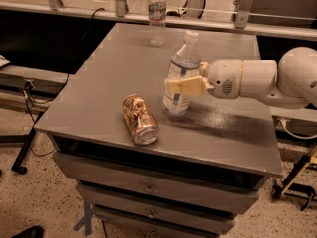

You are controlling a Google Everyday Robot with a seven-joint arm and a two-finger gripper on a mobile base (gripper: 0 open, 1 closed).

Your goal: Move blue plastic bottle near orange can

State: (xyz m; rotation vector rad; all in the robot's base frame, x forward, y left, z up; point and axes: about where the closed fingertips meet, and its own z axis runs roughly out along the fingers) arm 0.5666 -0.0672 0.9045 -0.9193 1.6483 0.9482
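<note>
Gripper with pale yellow fingers, on a white arm reaching in from the right, sits over mid-table.

Count: two bottles, one can, one gripper.
- Item one: a wide, pale blue plastic bottle with white cap and white-and-blue label.
- Item two: a dented orange can of copper-mottled metal, lying on its side, silver end toward the front edge.
- Item three: a slim clear bottle with a dark label band, upright at the back edge, well apart from the rest.

The fingers are clamped across the blue plastic bottle's middle, holding it roughly upright. Whether its base touches the surface cannot be told. It is just right of the orange can, with a small gap between them.

Surface: a flat grey table over drawers. Below is a speckled floor; behind, a metal rail.
</note>
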